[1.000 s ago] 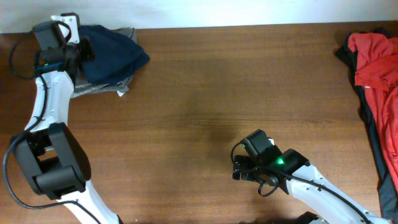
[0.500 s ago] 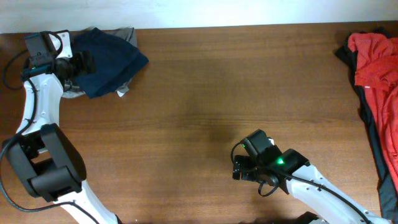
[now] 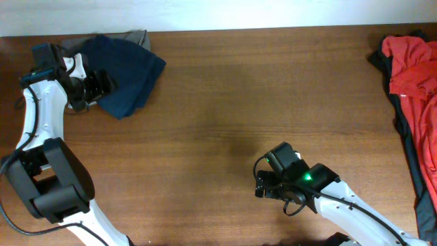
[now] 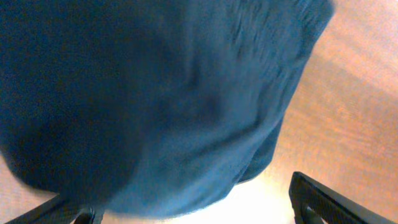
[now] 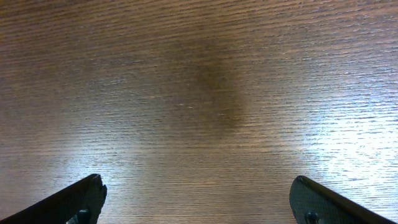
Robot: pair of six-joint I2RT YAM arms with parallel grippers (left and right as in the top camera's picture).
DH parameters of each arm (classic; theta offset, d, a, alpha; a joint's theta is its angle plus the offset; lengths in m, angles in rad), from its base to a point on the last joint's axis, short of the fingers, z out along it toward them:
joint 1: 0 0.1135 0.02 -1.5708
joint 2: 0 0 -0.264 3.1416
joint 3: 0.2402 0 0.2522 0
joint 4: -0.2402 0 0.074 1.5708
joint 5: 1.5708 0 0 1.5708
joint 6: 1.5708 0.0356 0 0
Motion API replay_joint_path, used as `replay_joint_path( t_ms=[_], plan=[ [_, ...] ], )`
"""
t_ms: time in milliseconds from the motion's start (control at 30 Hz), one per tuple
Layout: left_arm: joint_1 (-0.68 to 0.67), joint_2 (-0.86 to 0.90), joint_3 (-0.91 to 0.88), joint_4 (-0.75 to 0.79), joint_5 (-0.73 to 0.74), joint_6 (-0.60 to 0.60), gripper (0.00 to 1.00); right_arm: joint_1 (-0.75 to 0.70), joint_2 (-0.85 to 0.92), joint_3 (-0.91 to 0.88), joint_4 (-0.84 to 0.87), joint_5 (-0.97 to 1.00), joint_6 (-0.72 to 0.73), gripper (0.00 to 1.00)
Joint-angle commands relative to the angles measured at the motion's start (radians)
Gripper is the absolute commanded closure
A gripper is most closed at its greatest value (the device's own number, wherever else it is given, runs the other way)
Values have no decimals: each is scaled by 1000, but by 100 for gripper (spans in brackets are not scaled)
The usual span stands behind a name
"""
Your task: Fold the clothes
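Observation:
A crumpled dark navy garment point(image 3: 130, 65) lies at the table's far left corner, with a strip of olive-grey cloth point(image 3: 136, 34) showing behind it. My left gripper point(image 3: 102, 83) sits at the navy garment's left edge. In the left wrist view the navy cloth point(image 4: 161, 93) fills most of the picture, and my left gripper point(image 4: 186, 202) is open, its fingers wide apart at the cloth's near edge. A bright red garment point(image 3: 413, 61) lies at the far right on a dark one point(image 3: 413, 164). My right gripper point(image 3: 261, 186) point(image 5: 196, 186) hangs open over bare wood.
The brown wooden table point(image 3: 259, 96) stretches between the two piles. The dark garment at the right runs along the table's right edge down to the front. My right arm point(image 3: 341, 205) lies across the front right of the table.
My left gripper has gone from shut on the navy garment to open. It has drawn towards the front. The navy garment now covers the grey cloth that showed beneath it.

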Motion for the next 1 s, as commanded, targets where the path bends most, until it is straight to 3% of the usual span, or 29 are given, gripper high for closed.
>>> replay_joint_path(
  t_ms=[0,400,567,600,700,800,967],
  plan=[
    [-11,-34,9,-58,-70,-67,7,0,-2,-8,-1,-11,8,1],
    [-27,6,-121,-26,-43,-126,11,0,-2,-7,0,-37,8,1],
    [-40,32,-122,61,-43,-125,11,0,-2,-7,-2,-42,7,1],
    [-43,32,-122,71,-36,-126,19,0,-2,-7,-2,-44,3,1],
    [-47,32,-122,88,64,-128,26,0,-2,-7,0,-43,3,1],
    [-51,32,-122,90,98,-203,45,0,-2,-7,5,-43,3,1],
    [-55,32,-122,150,153,-329,52,0,-2,-7,6,-43,3,1]
  ],
)
